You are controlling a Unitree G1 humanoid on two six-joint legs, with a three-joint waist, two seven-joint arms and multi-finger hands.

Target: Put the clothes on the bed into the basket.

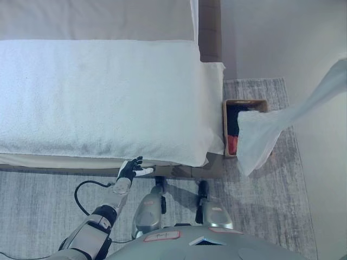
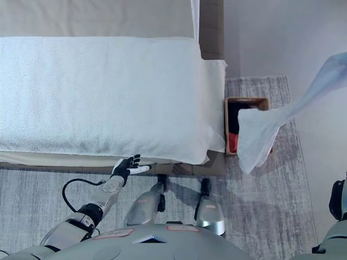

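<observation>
**Last garment over the basket, bed looks cleared**

You're near the end, by my read. The bed (image 1: pixel 103 92) shows only its white blanket (image 1: pixel 108 81) and a plain sheet further back; no loose clothes on it in either view. The basket (image 1: pixel 245 103) sits on the rug (image 1: pixel 255 216) just beside the bed's right corner, and it already has stuff in it: dark cloth (image 1: pixel 233 122) and sth red (image 1: pixel 232 145) show along its left side.

One piece isn't in yet: a pale cloth (image 1: pixel 260 141) hangs in the air over the basket, covering most of the opening, stretched up toward the view's right edge. Its lower end droops past the basket's front rim (can't tell if it touches rim or rug).

Robot hands:
- Right robot hand: not in view. The cloth runs off the right edge, so I'd guess it's held there, but you can't confirm that from these pics.
- Left robot hand (image 1: pixel 129 170): idle, low by the bed's front edge, fingers spread apart and relaxed, holding nothing.

What's left, as I judge it: get the pale cloth down inside the basket w/o the tail draping outside the rim, then let go. Watch that tail; it looks likely to land on the rug.
</observation>
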